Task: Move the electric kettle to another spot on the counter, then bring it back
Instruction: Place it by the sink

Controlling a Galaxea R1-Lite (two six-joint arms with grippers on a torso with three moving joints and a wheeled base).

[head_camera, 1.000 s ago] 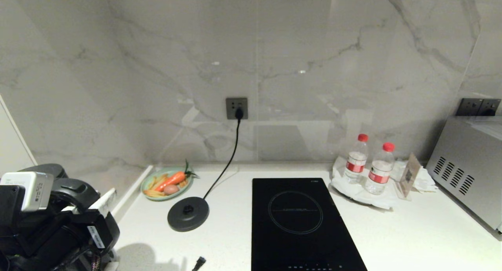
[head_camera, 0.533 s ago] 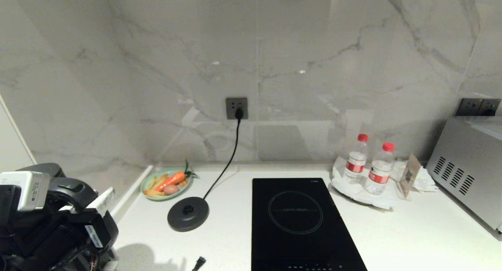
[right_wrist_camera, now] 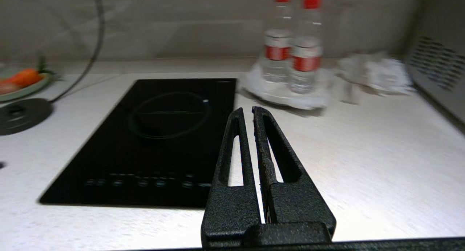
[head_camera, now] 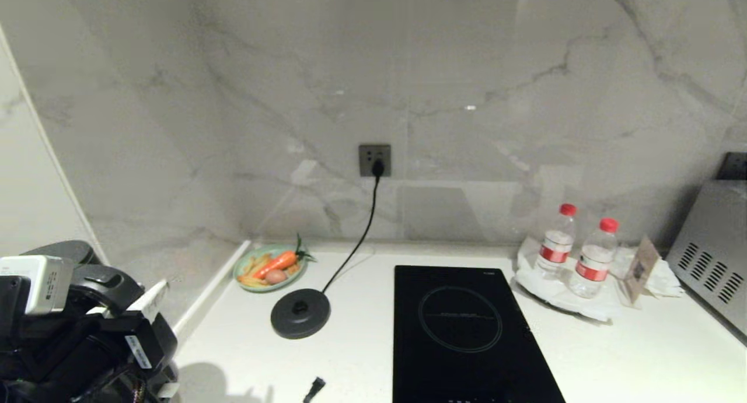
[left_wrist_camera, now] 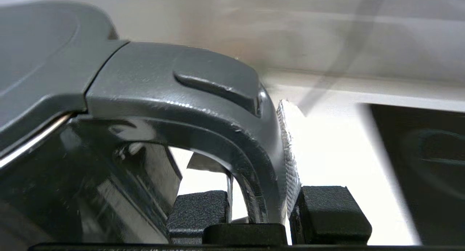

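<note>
Kettle (left_wrist_camera: 152, 109) duty is mid-way, as I read it. My left hand (left_wrist_camera: 269, 203) is clenched on the kettle's loop handle (left_wrist_camera: 250, 153), one pad on each side of the loop. In the head view the kettle (head_camera: 87, 286) sits at the far left, just off the bench's (head_camera: 613, 356) left end, with the arm bunched around it. The round base disc (head_camera: 300, 313) lies bare on the bench, its cord (head_camera: 356, 245) running up to the wall socket (head_camera: 374, 160), so the lift-off is done. I cannot tell whether the kettle is resting on anything. Setting it at a new spot and returning it to the disc both look outstanding. My right hand (right_wrist_camera: 250, 114) is pressed shut, empty, above the bench by the black cooktop (right_wrist_camera: 152, 134).
</note>
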